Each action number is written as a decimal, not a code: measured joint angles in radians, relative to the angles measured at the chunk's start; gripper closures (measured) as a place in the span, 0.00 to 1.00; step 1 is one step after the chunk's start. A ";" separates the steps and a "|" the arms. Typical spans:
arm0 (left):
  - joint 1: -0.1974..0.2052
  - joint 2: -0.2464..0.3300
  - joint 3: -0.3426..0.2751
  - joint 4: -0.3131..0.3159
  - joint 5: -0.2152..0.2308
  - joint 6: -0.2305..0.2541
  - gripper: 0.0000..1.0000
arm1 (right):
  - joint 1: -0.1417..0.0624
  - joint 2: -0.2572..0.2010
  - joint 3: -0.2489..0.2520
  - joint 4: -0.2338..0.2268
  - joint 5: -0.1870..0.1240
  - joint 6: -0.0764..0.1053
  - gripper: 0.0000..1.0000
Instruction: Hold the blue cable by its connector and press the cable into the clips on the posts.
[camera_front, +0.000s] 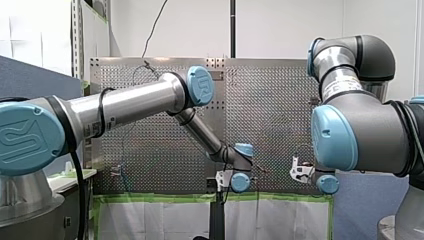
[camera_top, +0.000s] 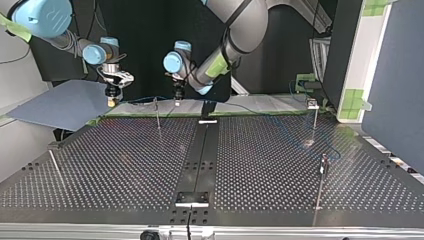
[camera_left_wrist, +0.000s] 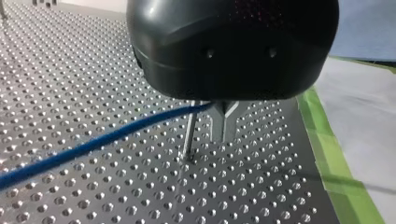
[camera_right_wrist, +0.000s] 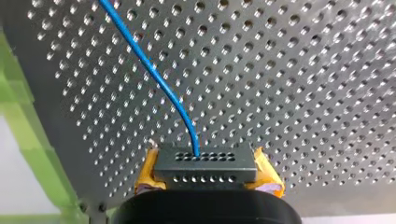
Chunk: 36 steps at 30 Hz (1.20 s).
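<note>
The blue cable (camera_right_wrist: 154, 74) ends in a black connector (camera_right_wrist: 205, 164), which sits between the yellow pads (camera_right_wrist: 148, 172) of my right gripper (camera_right_wrist: 208, 176), shut on it. In the top view that gripper (camera_top: 111, 101) hangs at the far left edge of the table. The cable (camera_top: 137, 101) stretches from it past a thin post (camera_top: 158, 114) to my left gripper (camera_top: 177, 100). My left gripper (camera_left_wrist: 223, 135) is shut just above the plate. The cable (camera_left_wrist: 93, 144) meets its fingers by the top of a post (camera_left_wrist: 189, 137). Whether the fingers pinch the cable stays hidden.
More posts stand at the top view's right (camera_top: 314, 117), near right (camera_top: 321, 175) and near left (camera_top: 56, 167). A black rail with a bracket (camera_top: 192, 197) runs down the plate's middle. Green tape (camera_left_wrist: 331, 154) lines the plate's edge, and a grey sheet (camera_top: 65, 102) lies beyond it.
</note>
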 joint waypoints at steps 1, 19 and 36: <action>-0.002 0.000 0.000 -0.004 -0.001 0.001 0.99 | -0.002 0.000 0.000 0.004 0.004 -0.003 1.00; -0.014 0.024 0.008 -0.037 -0.013 0.015 0.99 | -0.039 -0.003 0.000 0.010 -0.041 -0.032 1.00; 0.002 0.021 0.051 -0.037 0.014 0.019 0.99 | -0.048 -0.003 -0.017 0.006 -0.047 0.007 1.00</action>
